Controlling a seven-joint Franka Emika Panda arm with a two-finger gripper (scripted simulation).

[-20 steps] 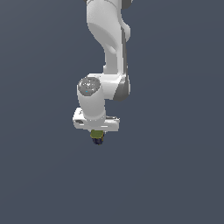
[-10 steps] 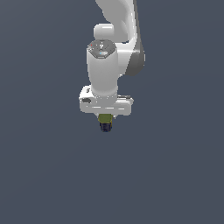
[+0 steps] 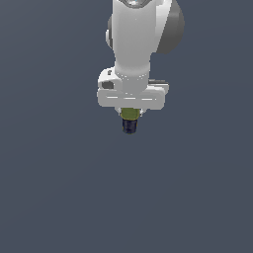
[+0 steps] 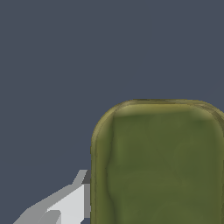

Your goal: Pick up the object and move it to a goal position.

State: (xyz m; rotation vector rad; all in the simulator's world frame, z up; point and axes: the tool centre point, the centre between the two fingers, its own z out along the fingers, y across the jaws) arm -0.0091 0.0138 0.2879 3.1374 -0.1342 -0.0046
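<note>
The object (image 3: 130, 118) is a small olive-green oblong item with a dark navy end pointing down. It hangs under my white gripper (image 3: 130, 116), which is shut on it in mid-air in the exterior view. The fingers are mostly hidden behind the gripper body and the object. In the wrist view the object (image 4: 159, 164) fills much of the frame as a rounded olive-green block, with one grey-white finger (image 4: 70, 203) pressed against its side.
Plain dark grey-blue background all around in both views. The white arm (image 3: 136, 39) rises out of the exterior view's upper edge. No goal marker or other object shows.
The arm has swung toward the exterior view's right and come closer to the camera, carrying the object with it. The grip has not changed.
</note>
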